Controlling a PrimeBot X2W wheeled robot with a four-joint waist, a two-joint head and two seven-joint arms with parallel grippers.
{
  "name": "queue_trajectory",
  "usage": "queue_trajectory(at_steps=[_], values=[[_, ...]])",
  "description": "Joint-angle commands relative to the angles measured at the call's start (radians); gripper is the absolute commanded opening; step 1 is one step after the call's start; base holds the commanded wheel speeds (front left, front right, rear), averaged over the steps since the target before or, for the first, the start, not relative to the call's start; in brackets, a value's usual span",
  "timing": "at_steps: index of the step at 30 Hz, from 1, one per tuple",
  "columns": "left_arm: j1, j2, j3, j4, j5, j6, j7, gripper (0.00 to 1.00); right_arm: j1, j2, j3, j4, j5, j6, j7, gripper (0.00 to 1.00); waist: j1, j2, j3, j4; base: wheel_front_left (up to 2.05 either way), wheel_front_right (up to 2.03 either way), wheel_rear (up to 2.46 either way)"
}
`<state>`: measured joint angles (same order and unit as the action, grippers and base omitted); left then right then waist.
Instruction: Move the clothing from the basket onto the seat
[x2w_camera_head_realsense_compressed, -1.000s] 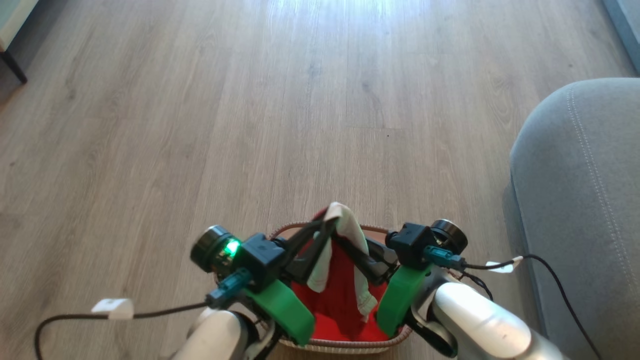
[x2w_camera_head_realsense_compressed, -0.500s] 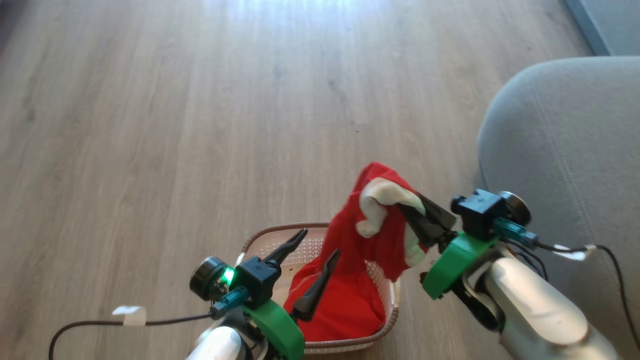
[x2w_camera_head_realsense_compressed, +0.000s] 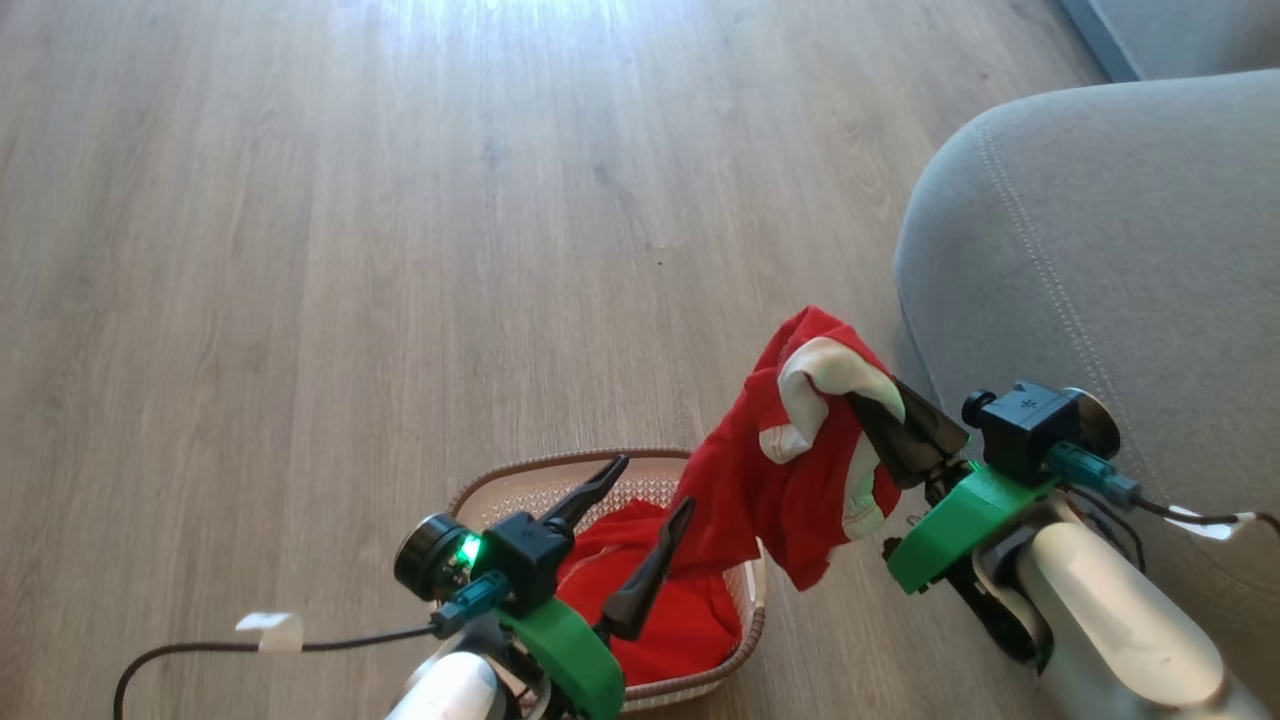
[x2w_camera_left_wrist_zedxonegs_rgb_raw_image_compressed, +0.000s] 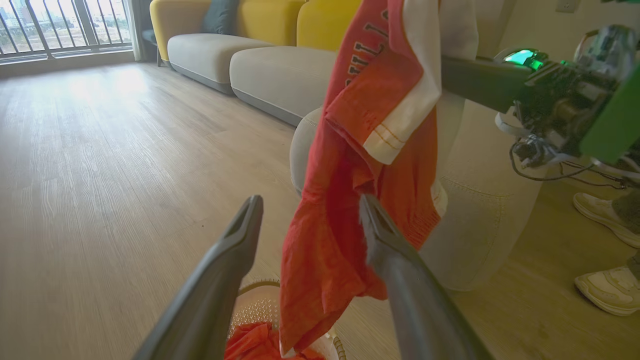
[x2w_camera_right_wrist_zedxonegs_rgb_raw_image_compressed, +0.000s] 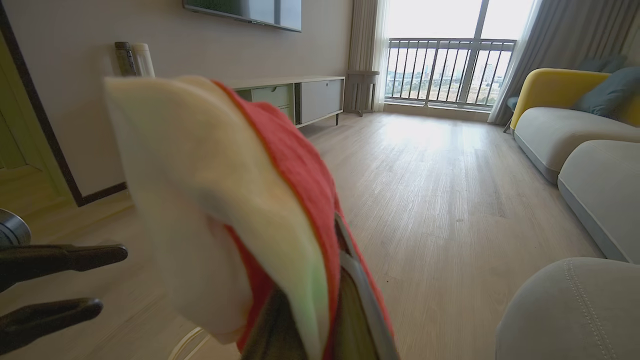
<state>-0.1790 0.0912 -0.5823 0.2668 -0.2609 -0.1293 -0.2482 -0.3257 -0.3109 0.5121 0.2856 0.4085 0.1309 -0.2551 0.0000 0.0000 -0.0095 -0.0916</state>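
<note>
Head view has the right gripper pinched shut on the white-trimmed red garment, held up between the basket and the seat, its tail dangling at the basket's rim. The left gripper hangs over the basket with fingers spread wide, holding nothing, one finger just beside the hanging cloth. The plain red garment lies in the basket. To my eye, height matters most here: raise the garment until its tail clears rim and finger, carry it above the seat's rounded corner, and let go well in from the edge so it cannot slide to the floor
</note>
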Motion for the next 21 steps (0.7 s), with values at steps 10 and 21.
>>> queue_trajectory(at_steps=[10, 21], values=[[-0.005, 0.004, 0.053, -0.071, 0.004, -0.001, -0.013, 1.00, 0.004, -0.019, -0.029, -0.060, -0.017, 0.000, -0.007, 0.00, 0.0000, 0.0000, 0.010, -0.127, 0.00, 0.00, 0.00], [-0.037, 0.008, 0.034, -0.088, 0.009, -0.001, -0.013, 1.00, -0.003, -0.027, -0.132, -0.072, -0.012, 0.000, -0.007, 0.00, 0.0000, 0.0000, 0.113, -0.220, 0.00, 0.00, 0.00]])
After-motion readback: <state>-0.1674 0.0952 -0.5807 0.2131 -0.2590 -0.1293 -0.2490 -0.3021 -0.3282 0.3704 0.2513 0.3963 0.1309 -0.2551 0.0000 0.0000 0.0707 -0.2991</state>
